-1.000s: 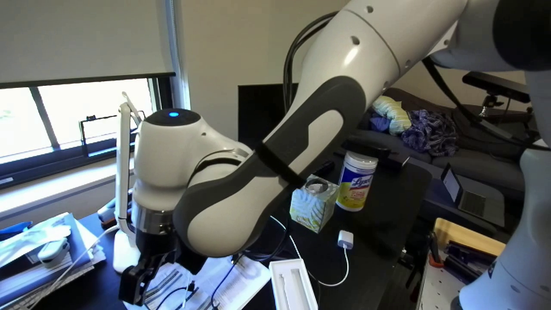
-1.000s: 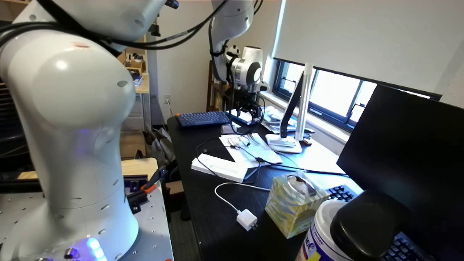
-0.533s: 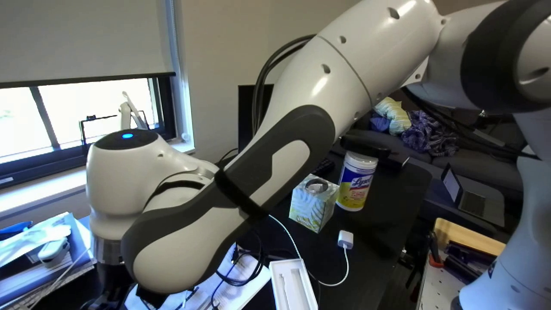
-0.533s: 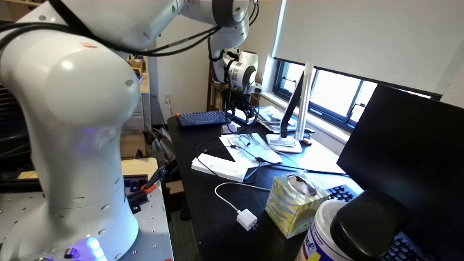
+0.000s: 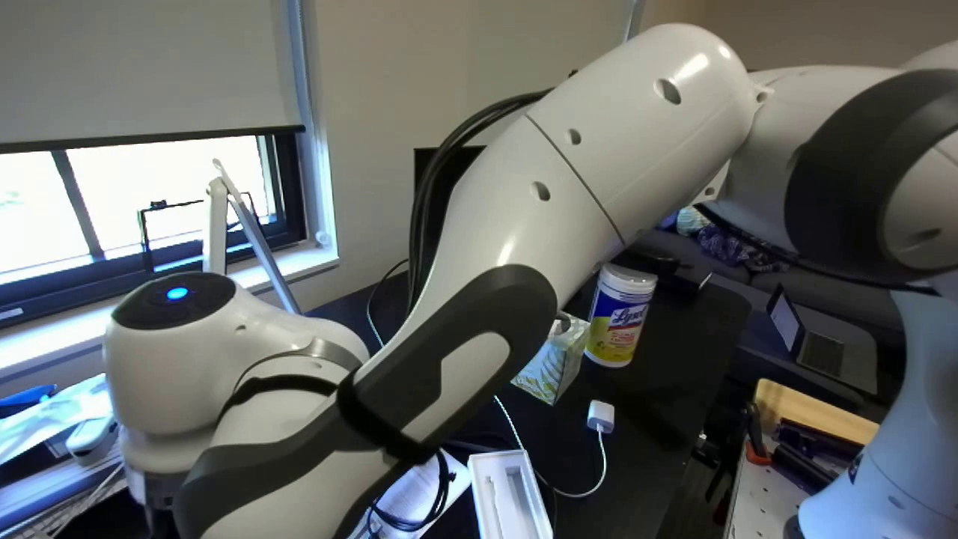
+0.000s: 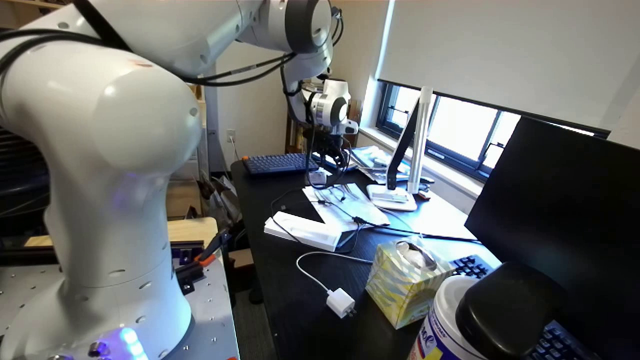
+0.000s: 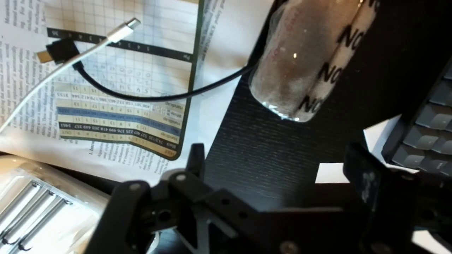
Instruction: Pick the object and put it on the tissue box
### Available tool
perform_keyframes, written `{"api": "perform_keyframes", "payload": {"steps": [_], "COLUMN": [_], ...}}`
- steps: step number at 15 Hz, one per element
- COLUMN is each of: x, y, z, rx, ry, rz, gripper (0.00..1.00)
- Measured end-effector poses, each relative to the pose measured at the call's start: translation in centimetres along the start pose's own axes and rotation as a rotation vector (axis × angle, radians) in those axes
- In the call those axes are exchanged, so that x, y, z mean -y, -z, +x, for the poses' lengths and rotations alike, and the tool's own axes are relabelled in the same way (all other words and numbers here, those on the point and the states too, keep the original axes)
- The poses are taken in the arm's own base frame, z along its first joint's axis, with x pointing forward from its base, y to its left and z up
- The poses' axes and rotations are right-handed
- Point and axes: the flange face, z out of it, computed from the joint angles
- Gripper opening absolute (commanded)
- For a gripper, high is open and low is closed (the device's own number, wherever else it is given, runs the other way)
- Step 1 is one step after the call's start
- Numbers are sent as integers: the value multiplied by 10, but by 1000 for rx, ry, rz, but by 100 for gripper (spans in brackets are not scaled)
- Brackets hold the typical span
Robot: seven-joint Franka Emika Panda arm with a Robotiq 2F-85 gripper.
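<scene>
The tissue box [image 6: 405, 287] is a pale patterned cube with tissue at its top. It stands upright on the black desk; in an exterior view the arm partly covers it [image 5: 552, 367]. A translucent wrapped packet [image 7: 300, 60] with dark "NO" lettering lies on the desk in the wrist view, ahead of the fingertips. A small pale thing [image 6: 316, 177] below the gripper in an exterior view may be this packet. My gripper [image 7: 277, 155] is open with nothing between its fingers. It also shows above the desk's far part [image 6: 334, 152], well away from the tissue box.
A Lysol tub [image 5: 620, 316] stands beside the tissue box. A charger [image 6: 340, 302] with cable, a white tray [image 6: 300, 231], papers [image 6: 340, 207] and loose cables lie on the desk. A lamp [image 6: 392, 198], monitor [image 6: 555, 215] and keyboard [image 6: 277, 164] stand around.
The arm has come down and swung left in both exterior views. The gripper has sunk closer to the desk and left the frame in an exterior view, where the arm now partly covers the tissue box.
</scene>
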Motion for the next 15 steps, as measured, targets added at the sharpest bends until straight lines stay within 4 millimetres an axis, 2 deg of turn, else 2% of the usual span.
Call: {"api": "perform_keyframes", "payload": {"steps": [7, 15], "x": [30, 25], "y": [-19, -27], "z": [-23, -25], "rx": [29, 100], "ry": [-105, -253], "rz": [6, 31], "gripper": [100, 100]}}
